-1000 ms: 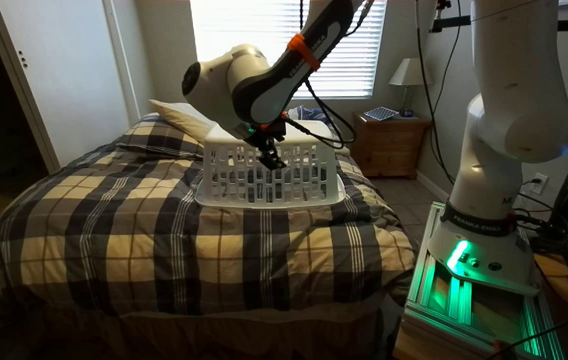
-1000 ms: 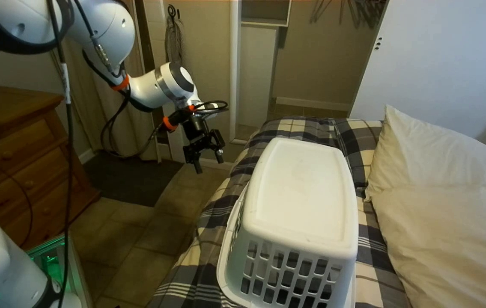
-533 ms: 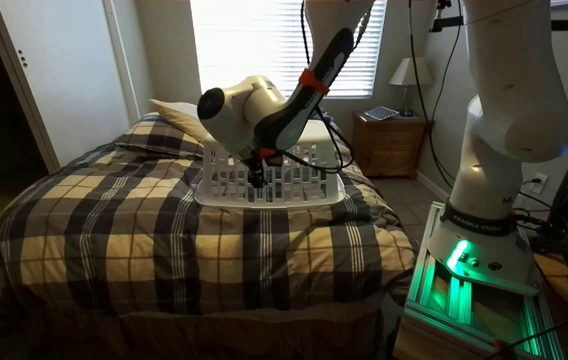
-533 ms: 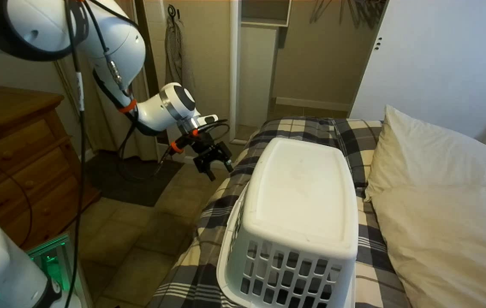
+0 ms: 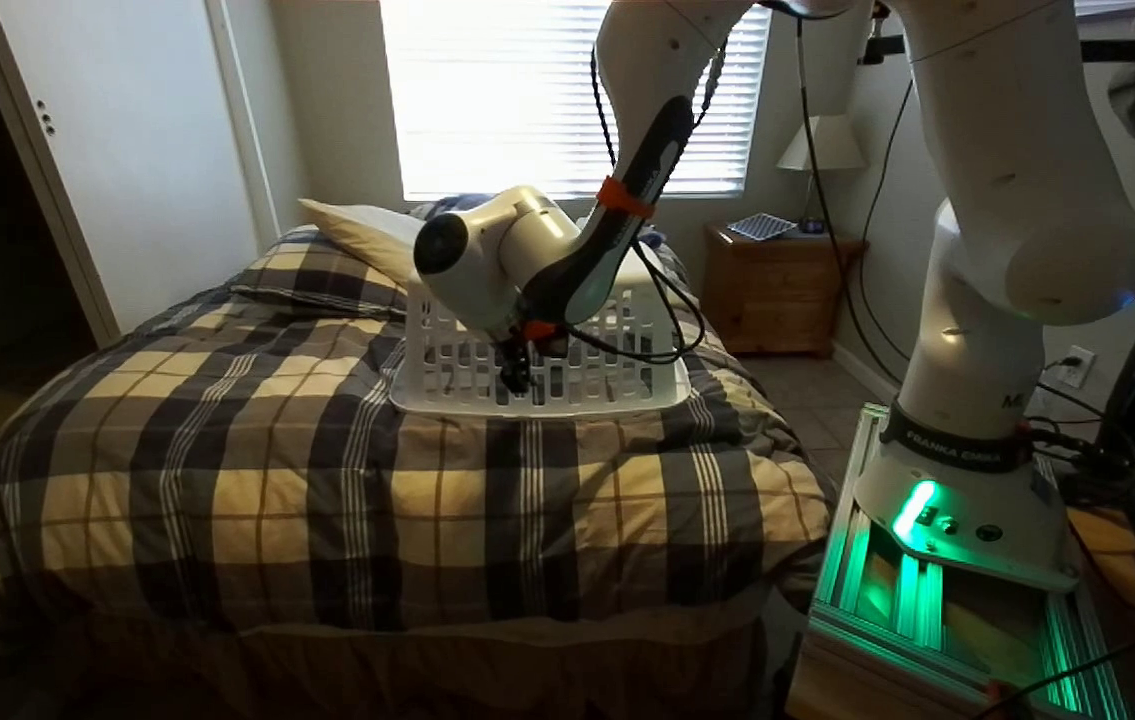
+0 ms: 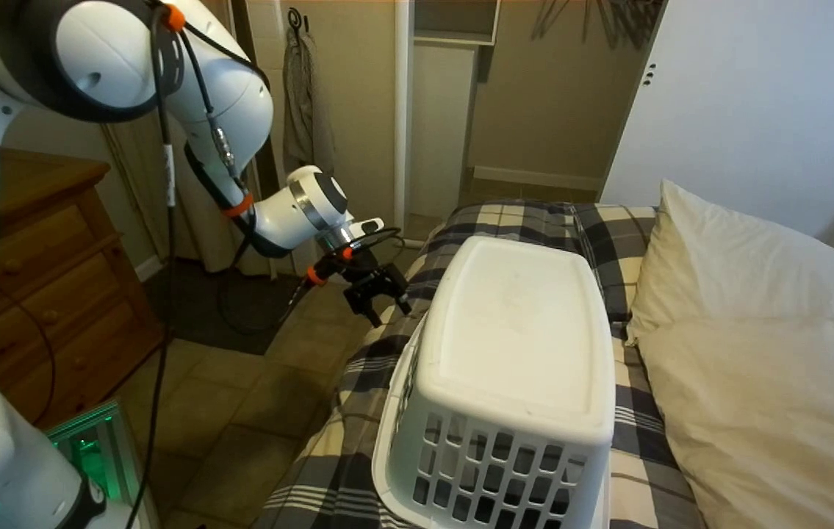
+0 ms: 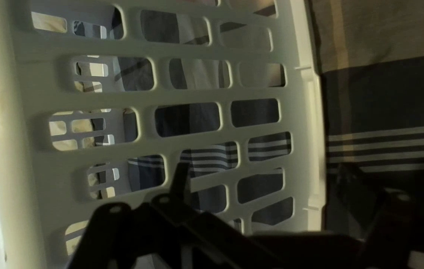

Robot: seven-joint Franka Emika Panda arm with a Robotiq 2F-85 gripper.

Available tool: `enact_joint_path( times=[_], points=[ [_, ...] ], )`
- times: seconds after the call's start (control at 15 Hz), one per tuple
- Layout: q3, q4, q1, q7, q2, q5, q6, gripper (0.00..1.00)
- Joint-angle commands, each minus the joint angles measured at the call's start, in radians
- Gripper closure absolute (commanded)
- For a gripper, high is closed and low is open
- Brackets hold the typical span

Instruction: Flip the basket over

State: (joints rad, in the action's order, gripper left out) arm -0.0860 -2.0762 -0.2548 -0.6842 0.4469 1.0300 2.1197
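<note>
The basket (image 6: pixel 519 338) is white plastic with slotted sides. It stands upside down on the bed, its flat base up and its thick rim on the plaid cover. It also shows in an exterior view (image 5: pixel 607 408), partly hidden behind the arm. My gripper (image 6: pixel 392 316) is open and empty, tilted down beside the basket's slotted long side, a little above the bed edge. In the wrist view the basket (image 7: pixel 189 95) fills most of the frame. There one finger (image 7: pixel 180 179) overlaps the slots, and the other finger (image 7: pixel 350 183) is beyond the rim over the cover. No contact is visible.
The bed with its plaid cover (image 5: pixel 257 480) lies under the basket. Cream pillows (image 6: pixel 755 367) lie on the basket's far side. A wooden dresser (image 6: pixel 42 272) stands near the arm's base. A nightstand (image 5: pixel 777 290) with a lamp (image 5: pixel 817 150) stands by the window.
My gripper has moved down and closer to the basket's side, and has tilted more toward it. It stays open. The basket has not moved.
</note>
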Motion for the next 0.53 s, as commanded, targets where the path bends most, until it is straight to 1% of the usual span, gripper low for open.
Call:
enact_joint_path(
  times=[0.0, 0.13, 0.2, 0.33, 0.47],
  points=[
    [-0.006, 0.002, 0.004, 0.001, 0.0, 0.0, -0.003, 0.0],
    [-0.004, 0.024, -0.004, -0.001, 0.048, -0.014, -0.044, 0.0],
    [0.004, 0.029, -0.019, -0.031, 0.062, 0.006, -0.079, 0.0],
    [0.0, 0.011, -0.028, -0.047, 0.081, 0.027, -0.09, 0.0],
    [0.007, -0.002, -0.04, -0.081, 0.107, 0.083, -0.083, 0.0]
  ],
)
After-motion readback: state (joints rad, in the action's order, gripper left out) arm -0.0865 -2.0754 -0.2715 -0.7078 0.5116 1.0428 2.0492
